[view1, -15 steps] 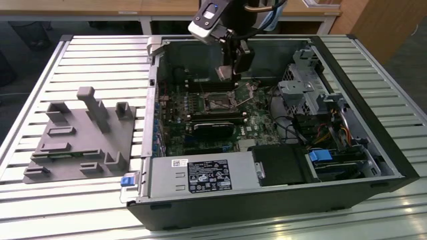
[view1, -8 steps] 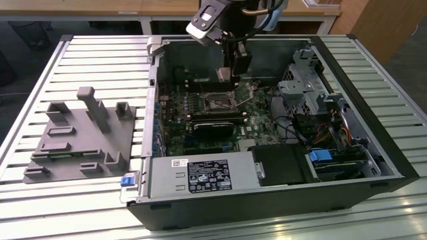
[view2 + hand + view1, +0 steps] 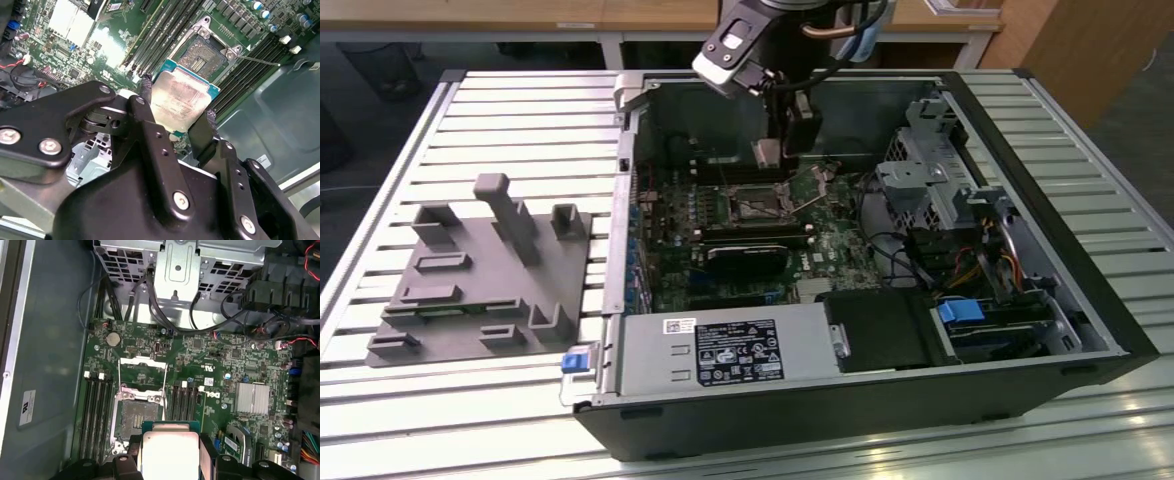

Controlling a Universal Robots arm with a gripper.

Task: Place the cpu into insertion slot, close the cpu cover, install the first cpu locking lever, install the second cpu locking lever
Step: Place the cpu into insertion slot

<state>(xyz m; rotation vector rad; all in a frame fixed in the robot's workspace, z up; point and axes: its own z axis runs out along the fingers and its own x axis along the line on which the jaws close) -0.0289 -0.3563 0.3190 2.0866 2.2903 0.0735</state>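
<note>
Gripper point(image 3: 177, 102): closed narrowly on the cpu point(image 3: 181, 97), one finger on each of two opposite edges.
Cpu: held level in the air, metal top towards the wrist, clear of the board point(image 3: 225, 355). It is near the slot point(image 3: 136, 420) and not seated.
Slot: open and bare, between the two banks of memory slots point(image 3: 97, 410).
Cover point(image 3: 142, 362): swung back beyond the slot, so the way down looks free to me.
Lever point(image 3: 257, 60): a thin wire standing out beside the slot, released.
Step in hand: placing, I judge. Square the chip's edges to the rim, keep it level, and lower straight down.
Risk: sliding or tilting could bend contacts, so don't push.
</note>
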